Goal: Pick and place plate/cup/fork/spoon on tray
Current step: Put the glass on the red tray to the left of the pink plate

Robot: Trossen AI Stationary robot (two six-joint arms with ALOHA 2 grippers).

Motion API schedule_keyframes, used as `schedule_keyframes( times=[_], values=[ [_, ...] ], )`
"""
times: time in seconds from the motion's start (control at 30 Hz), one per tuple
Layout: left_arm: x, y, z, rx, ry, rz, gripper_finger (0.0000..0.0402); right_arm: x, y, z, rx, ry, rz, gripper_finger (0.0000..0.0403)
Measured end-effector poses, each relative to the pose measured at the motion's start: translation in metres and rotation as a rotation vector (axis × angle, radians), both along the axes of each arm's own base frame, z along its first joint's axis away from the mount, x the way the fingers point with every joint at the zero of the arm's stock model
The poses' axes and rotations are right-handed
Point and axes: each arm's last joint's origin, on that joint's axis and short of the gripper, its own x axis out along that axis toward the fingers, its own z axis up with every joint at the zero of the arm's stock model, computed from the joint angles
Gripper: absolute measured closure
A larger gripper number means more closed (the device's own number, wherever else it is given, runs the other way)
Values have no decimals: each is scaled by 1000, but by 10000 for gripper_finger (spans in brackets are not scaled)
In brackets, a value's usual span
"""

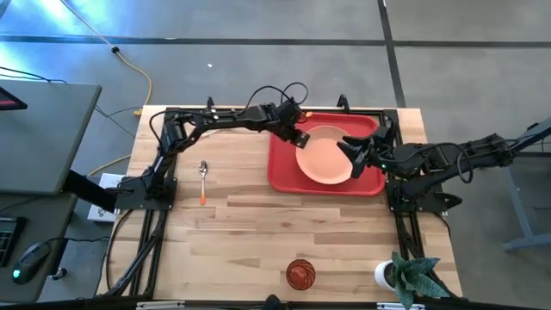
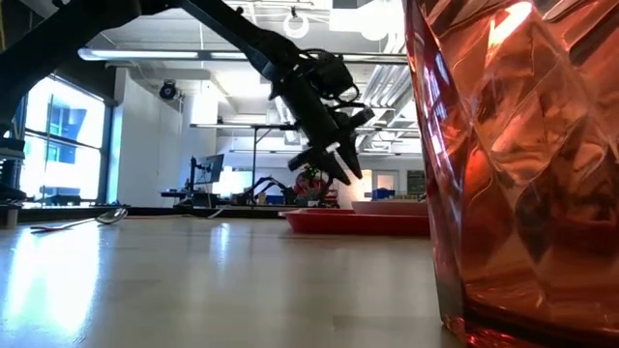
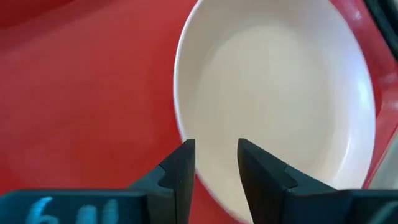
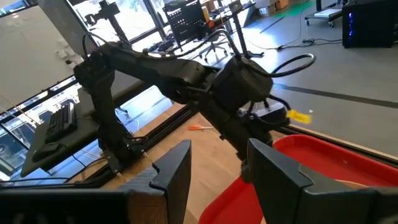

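Left wrist view: plate (image 3: 273, 93) on tray (image 3: 81, 93) (partial blurred digits below).

I am reaching my dark, six-jointed left arm along the far edge of the table toward its middle, wrist bent downward, and my left two-finger gripper (image 1: 299, 138) is hanging just above the surface with its fingers (image 3: 180, 168) parted by a narrow gap. I am stretching my dark right arm in from the right edge of the table, and my right two-finger gripper (image 1: 352, 151) is pointing toward the left one, its fingers (image 4: 177, 168) spread apart.
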Motion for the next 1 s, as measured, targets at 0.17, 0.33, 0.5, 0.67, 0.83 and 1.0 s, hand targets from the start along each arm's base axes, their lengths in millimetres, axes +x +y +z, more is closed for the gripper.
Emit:
schedule_keyframes(
  times=[0.17, 0.33, 0.5, 0.67, 0.83, 1.0],
  values=[
    [-11, 1, 21, 106, 36, -7, 276, 0, 0, 0, 1, -1, 2, 253],
    [-23, 6, 51, 214, 11, -59, 266, 0, 0, -1, -14, 17, 11, 253],
    [-43, 11, 92, 327, -50, -106, 267, 1, 1, -2, -27, 47, 72, 253],
    [-57, 17, 130, 440, -170, -85, 268, 1, 2, -5, -14, 71, 115, 253],
    [-66, 20, 149, 482, -234, -56, 268, 2, 3, -5, -7, 76, 146, 253],
    [-69, 14, 155, 481, -245, -69, 268, 1, 2, -6, 26, 59, 123, 253]
  ],
)
